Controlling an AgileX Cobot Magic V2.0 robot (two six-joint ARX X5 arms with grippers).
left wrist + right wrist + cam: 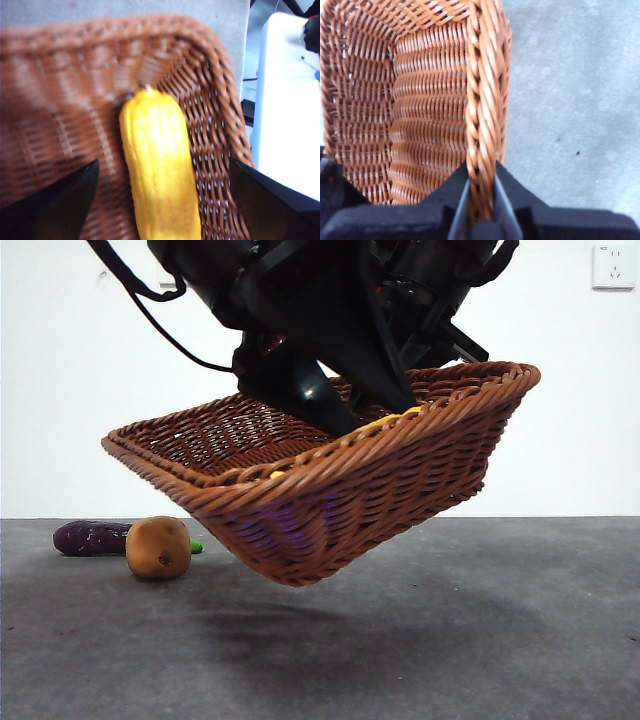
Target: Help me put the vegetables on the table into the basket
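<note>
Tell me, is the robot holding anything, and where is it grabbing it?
Yes. The right gripper is clamped on the basket by its braided rim, lifting it tilted off the table. The left gripper is open over the yellow vegetable, holding nothing.

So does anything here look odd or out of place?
Yes: the basket hangs tilted above the table, its rim pinched by the right gripper. The yellow vegetable lies inside; the potato and eggplant remain on the table.
</note>
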